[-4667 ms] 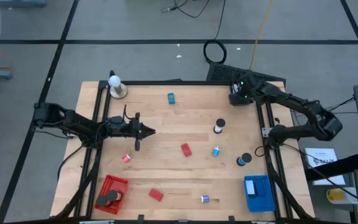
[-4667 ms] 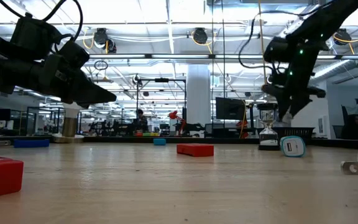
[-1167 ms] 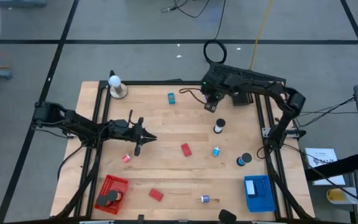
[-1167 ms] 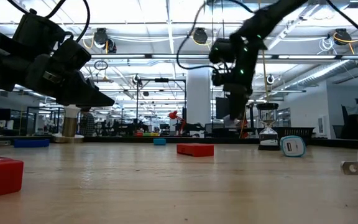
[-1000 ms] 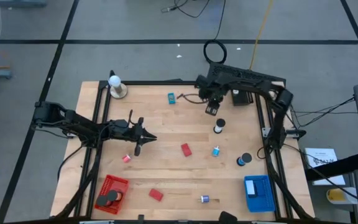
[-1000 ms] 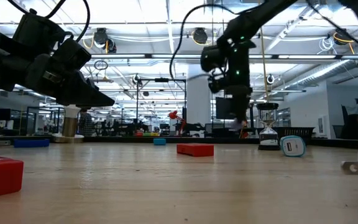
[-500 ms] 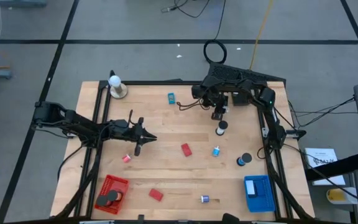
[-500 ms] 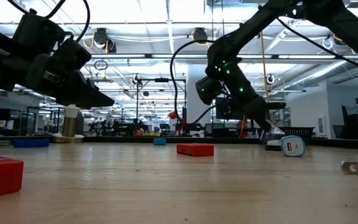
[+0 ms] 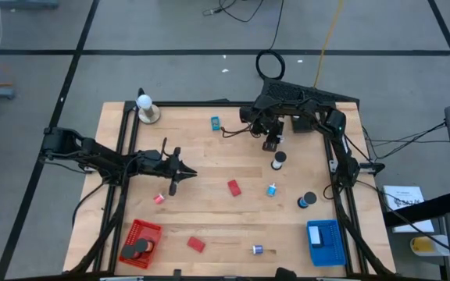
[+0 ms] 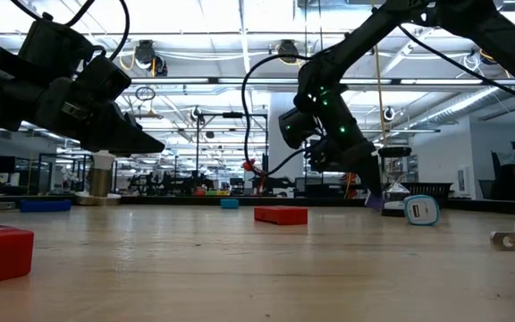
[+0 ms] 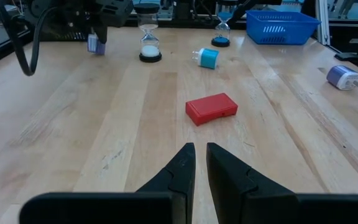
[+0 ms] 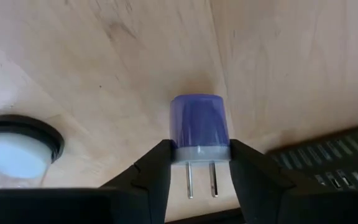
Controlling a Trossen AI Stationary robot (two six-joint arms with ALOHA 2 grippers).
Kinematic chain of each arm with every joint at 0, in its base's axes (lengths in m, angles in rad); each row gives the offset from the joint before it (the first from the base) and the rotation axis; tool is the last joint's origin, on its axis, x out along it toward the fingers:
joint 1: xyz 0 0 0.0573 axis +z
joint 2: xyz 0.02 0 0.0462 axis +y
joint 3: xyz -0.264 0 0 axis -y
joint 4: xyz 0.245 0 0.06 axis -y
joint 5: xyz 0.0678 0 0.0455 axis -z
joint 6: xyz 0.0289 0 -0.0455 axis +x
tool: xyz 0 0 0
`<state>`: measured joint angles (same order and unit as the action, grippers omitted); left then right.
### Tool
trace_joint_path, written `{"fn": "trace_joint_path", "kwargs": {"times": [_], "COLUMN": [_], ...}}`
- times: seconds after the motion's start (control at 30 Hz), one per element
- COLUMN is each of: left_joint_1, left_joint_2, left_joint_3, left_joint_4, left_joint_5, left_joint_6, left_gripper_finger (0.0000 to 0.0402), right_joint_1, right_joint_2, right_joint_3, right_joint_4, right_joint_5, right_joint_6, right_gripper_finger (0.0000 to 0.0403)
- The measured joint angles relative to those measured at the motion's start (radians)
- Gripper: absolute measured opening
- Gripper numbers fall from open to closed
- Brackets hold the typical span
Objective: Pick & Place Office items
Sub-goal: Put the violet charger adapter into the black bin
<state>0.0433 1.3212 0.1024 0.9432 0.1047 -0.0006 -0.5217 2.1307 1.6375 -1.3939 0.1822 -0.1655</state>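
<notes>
Purple plug adapter (image 12: 199, 129), prongs toward the wrist, clamped between the right gripper (image 12: 197, 163) fingers, raised just above the wooden surface (image 9: 201, 152) near its far edge. Beside it: black-capped hourglass (image 9: 278, 160), upright. Farther off: red block (image 9: 233, 187), blue-and-white plug (image 9: 272, 190). Left gripper (image 11: 199, 163), fingers nearly together, empty, hovering over the surface's left half.

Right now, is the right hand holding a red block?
No, in the right wrist view the right hand holds a purple plug adapter between its fingers, prongs toward the camera.
</notes>
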Motion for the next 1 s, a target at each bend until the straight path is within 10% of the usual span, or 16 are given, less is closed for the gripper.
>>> {"fn": "trace_joint_path", "kwargs": {"times": [0.57, 1.0], "left_joint_1": [0.000, -0.007], "left_joint_2": [0.000, 0.000], "left_joint_3": [0.000, 0.000], "left_joint_4": [-0.001, -0.008], "left_joint_5": [0.001, 0.003], "left_joint_6": [0.000, -0.005], "left_gripper_finger": [0.0047, 0.0047], "right_joint_1": [0.000, -0.006], "right_joint_2": [-0.019, -0.345], "right_joint_3": [-0.001, -0.228], "right_joint_4": [0.079, 0.331], "right_joint_5": [0.020, -0.015], "right_joint_6": [0.024, 0.180], "right_gripper_finger": [0.0211, 0.0267]}}
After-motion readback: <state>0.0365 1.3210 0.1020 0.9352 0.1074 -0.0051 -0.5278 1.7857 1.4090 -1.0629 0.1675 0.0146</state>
